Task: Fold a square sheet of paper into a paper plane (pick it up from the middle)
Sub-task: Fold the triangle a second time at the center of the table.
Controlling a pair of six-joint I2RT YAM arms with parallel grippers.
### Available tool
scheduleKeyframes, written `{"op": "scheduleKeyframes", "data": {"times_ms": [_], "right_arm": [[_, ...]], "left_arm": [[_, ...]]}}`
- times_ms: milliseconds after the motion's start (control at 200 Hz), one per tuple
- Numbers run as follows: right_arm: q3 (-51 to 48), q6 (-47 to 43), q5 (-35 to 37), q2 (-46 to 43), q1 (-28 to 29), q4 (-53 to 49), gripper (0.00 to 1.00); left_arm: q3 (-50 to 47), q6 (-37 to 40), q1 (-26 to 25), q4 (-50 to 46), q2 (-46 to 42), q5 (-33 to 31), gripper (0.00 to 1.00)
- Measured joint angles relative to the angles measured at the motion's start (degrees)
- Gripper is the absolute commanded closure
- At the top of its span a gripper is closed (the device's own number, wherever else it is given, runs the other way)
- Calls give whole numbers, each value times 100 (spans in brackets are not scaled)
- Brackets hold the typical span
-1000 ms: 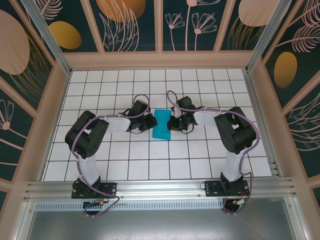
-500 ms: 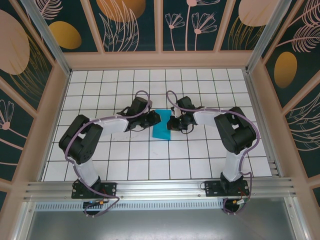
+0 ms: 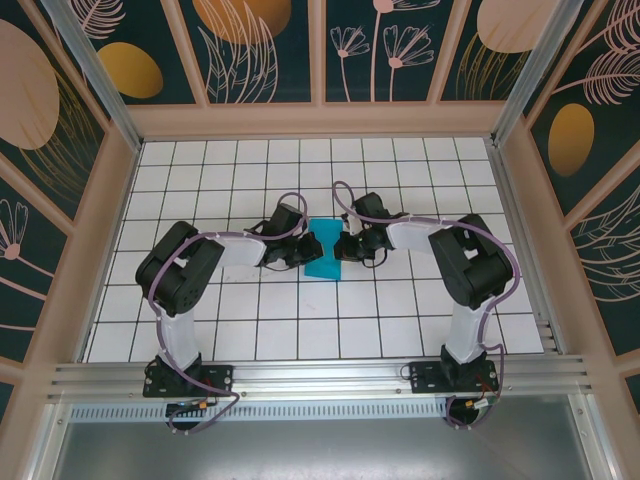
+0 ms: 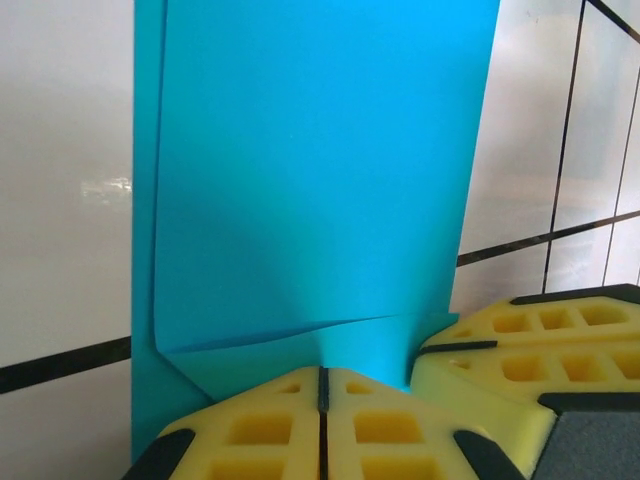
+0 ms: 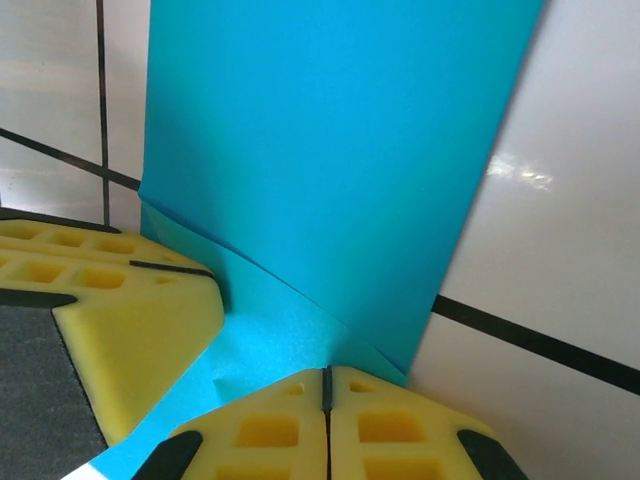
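1. The sheet of paper (image 3: pixel 324 264), already doubled into a narrow teal strip, lies flat on the white tiled table (image 3: pixel 400 310) near its middle, directly between the two arms
2. Its long axis runs away from the arm bases toward the far wall, leaning only slightly, so each claw meets a long side rather than an end
3. The left gripper (image 3: pixel 307 250) comes in from the strip's left side; in its wrist view the yellow pads (image 4: pixel 260 430) are clenched seam to seam, and the paper's near edge, with a shallow crease, runs right into that seam, so it looks nipped there
4. The right gripper (image 3: pixel 344 247) faces it from the opposite side, also clenched, and in its own wrist view a lifted corner flap of paper leads up into its closed tips, which I judge to be a pinch as well
5. The two claws sit almost nose to nose across the strip's short width, neither one nearer than the other
6. My reading: the fold being worked turns on a slanting line across the strip at the claws, so it is a corner flap that turns
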Motion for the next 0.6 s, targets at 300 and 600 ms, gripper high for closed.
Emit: {"op": "scheduleKeyframes", "data": {"times_ms": [300,600], "right_arm": [[-212,76,297,-713,518,48,94],[-319,133,354,-667,761,-109,94]], "left_arm": [[-175,-101,-28,295,-33,-28,91],[-203,-188,-52,317,-59,-166,92]]}}
